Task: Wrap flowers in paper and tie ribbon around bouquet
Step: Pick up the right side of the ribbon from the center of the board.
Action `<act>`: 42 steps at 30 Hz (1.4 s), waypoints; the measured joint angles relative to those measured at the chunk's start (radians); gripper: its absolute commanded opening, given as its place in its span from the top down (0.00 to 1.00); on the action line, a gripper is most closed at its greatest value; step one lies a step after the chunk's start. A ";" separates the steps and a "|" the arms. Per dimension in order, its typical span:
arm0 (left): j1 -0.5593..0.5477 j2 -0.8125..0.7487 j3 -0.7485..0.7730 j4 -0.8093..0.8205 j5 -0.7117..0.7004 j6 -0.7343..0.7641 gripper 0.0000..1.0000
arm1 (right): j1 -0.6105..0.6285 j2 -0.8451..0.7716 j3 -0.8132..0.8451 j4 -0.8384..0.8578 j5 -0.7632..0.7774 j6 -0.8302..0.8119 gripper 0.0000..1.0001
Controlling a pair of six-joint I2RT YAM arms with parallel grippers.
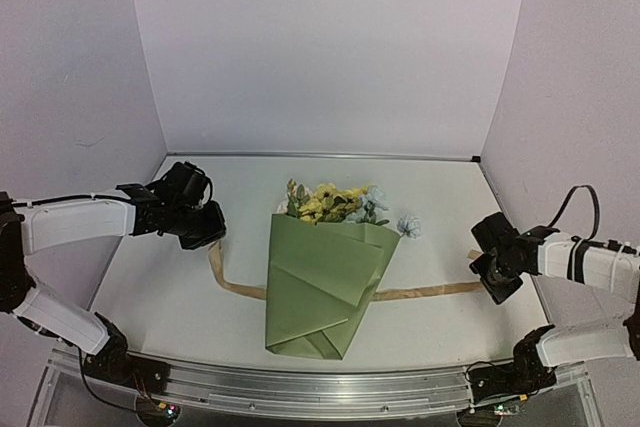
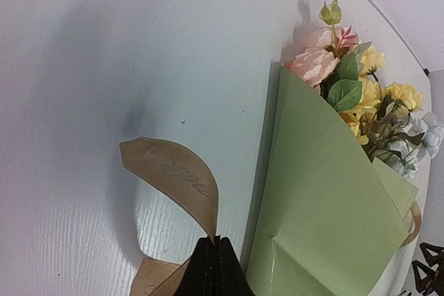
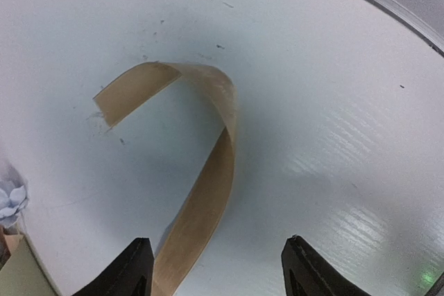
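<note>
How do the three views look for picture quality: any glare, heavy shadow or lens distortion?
Top external: soft even light, the near rail bows from lens distortion, bouquet sharp. Left wrist: broad soft shadow on the table beside the ribbon, faint sheen lower left. Right wrist: glare streaks on the table lower right, soft shadow under the ribbon.

The bouquet [image 1: 325, 282] lies in the middle of the bench [image 1: 440, 197], with the flowers [image 1: 330, 202] toward the far wall. The ribbon [image 1: 425, 293] passes under it and comes out on both sides. The left hand [image 1: 205, 234] is at the ribbon's left end, and the right hand [image 1: 496, 282] is over its right end.
</note>
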 measured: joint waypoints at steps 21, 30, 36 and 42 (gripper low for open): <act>0.000 -0.069 0.000 0.034 0.031 0.033 1.00 | -0.131 0.223 0.088 0.021 -0.031 -0.010 0.53; 0.000 -0.076 0.000 0.034 0.032 0.041 1.00 | -0.157 0.264 0.112 0.022 -0.086 -0.025 0.58; 0.000 -0.086 0.000 0.036 0.047 0.041 1.00 | -0.158 0.264 0.107 0.055 -0.128 0.026 0.57; 0.000 -0.086 0.000 0.040 0.065 0.042 1.00 | -0.158 0.264 0.103 0.074 -0.133 0.098 0.57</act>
